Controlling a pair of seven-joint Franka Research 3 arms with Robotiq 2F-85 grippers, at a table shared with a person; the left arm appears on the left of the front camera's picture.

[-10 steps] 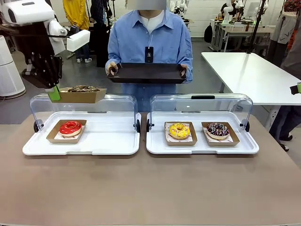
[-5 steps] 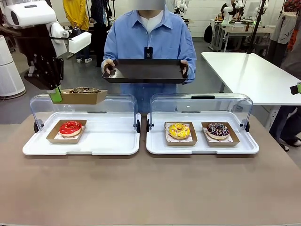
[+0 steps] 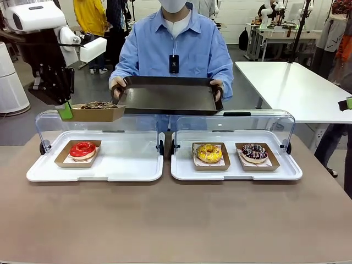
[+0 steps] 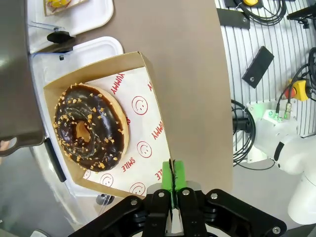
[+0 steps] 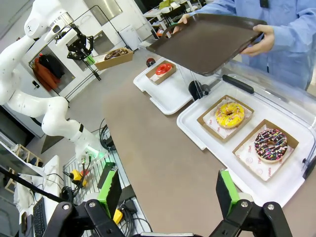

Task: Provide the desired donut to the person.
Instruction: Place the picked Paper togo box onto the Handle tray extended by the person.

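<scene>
Front view: the left arm (image 3: 34,16) reaches in high from the left, wrist bent down, and the left gripper (image 3: 64,109) is clamped on the near rim of a box (image 3: 99,114). The box is held level above the left case's lid (image 3: 99,129) with the chocolate donut (image 3: 98,104) in it, just beside the tray (image 3: 168,99). The person (image 3: 176,49) holds the tray out in both hands, tilted. Right wrist view: the right gripper (image 5: 168,190) has its fingers spread, empty, well back from the cases.

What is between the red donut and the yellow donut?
Bare white tray, the black lid hinges and a thin strip of table, seen in the front view.
</scene>
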